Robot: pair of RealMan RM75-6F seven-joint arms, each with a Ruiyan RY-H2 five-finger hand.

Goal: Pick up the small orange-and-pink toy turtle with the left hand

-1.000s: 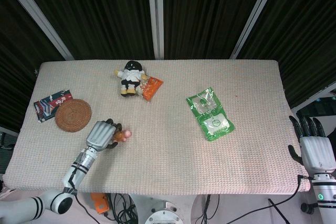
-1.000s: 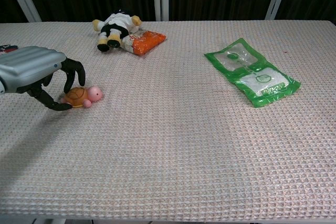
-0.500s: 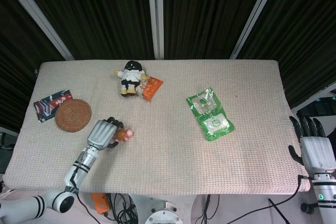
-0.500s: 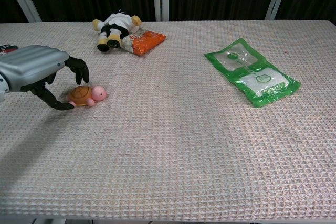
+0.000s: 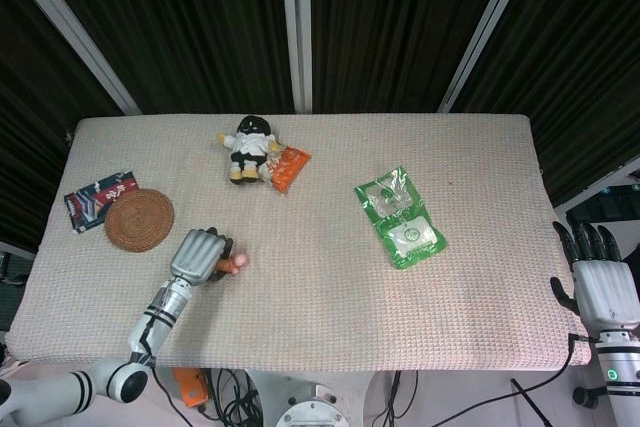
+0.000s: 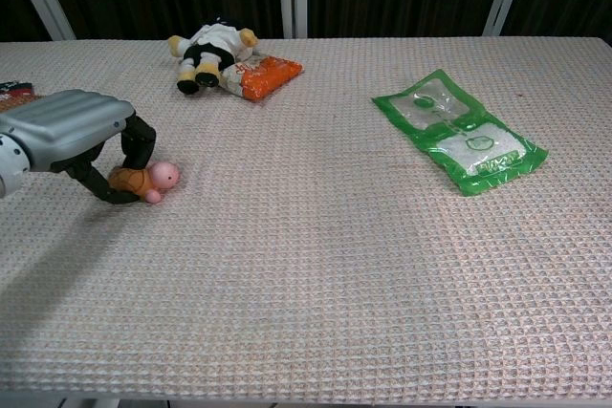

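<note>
The left hand [image 6: 72, 136] gripped the turtle [image 6: 143, 179] between thumb and fingers, low at the table's [image 6: 335, 265] left side. Grasp looked made; lifting clear remained. The right hand [image 5: 603, 282] hung open, off the table.

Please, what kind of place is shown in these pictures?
Probably a robot test station in a lab, not a home. A table with a woven cover stands before dark curtains, cables hang under its front edge, and unrelated small items are scattered across it.
</note>
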